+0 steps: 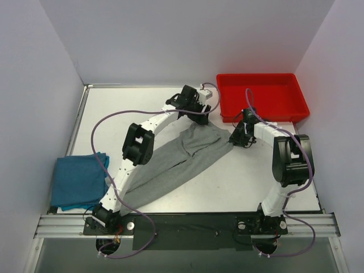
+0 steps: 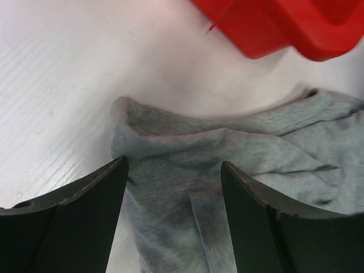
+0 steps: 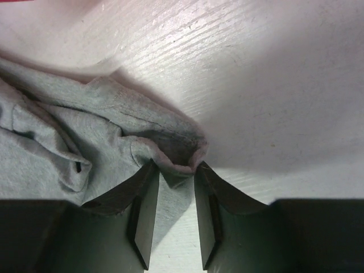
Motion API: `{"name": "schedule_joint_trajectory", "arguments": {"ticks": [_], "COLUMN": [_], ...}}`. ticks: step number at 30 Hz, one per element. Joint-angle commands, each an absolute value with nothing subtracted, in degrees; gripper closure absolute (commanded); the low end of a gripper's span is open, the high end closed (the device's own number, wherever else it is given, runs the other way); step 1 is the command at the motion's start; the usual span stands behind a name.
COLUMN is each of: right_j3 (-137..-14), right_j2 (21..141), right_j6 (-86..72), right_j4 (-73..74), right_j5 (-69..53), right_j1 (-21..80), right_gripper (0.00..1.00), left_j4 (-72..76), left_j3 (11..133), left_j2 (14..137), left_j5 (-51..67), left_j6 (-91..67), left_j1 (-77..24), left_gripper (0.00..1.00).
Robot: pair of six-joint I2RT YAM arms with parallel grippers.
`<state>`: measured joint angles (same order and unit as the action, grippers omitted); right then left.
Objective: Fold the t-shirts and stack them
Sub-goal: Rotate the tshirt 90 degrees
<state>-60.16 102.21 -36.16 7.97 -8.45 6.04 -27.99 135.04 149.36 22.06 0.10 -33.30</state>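
Note:
The light grey t-shirt (image 1: 170, 159) lies as a long diagonal band across the middle of the table. My left gripper (image 1: 199, 109) hovers over its far end, near the red tray. In the left wrist view the jaws (image 2: 173, 165) stand wide open with grey cloth (image 2: 227, 148) lying slack below them. My right gripper (image 1: 236, 138) is at the shirt's right corner. In the right wrist view a rolled hem of the grey cloth (image 3: 68, 131) sits between the fingertips (image 3: 176, 166), and a gap still shows between the jaws. The teal t-shirt (image 1: 79, 179) lies folded at the left edge.
A red plastic tray (image 1: 261, 77) stands at the back right, close behind both grippers, and its corner shows in the left wrist view (image 2: 273, 28). White walls close in the table on three sides. The metal rail (image 1: 187, 224) with both arm bases runs along the near edge.

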Motion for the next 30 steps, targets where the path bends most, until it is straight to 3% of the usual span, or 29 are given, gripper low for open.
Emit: {"name": "schedule_joint_trajectory", "arguments": {"ticks": [1,11,19,24,30], "right_j3": [-62.57,-72.24,-88.76,-96.05,-109.84], "right_j2": [104.94,110.21,118.91,123.30,130.95], "right_j6": [-38.32,-34.20,-26.99,-30.66,-36.73], "right_j4": [8.96,14.14,21.26,22.59,24.16], "right_j5": [-8.53,-7.30,-8.96,-11.34,-11.34], "right_j1": [6.15,9.40,16.34,17.40,15.74], "right_gripper": [0.79,1.00,1.00,1.00,1.00], "left_j4": [-26.46,-23.82,-25.92,-26.37,-26.63], "left_j3": [137.20,137.37,129.21,125.16,128.49], "left_j2": [150.21,151.17,144.50,142.03,143.61], "left_j5": [16.18,14.32,10.46,7.12,2.99], "left_j6": [-0.53,-1.58,-7.39,-7.03,-6.86], "left_j1": [-33.40,-32.61,-28.21,-27.16,-24.61], "left_gripper": [0.24,0.37,0.39,0.39,0.39]}}
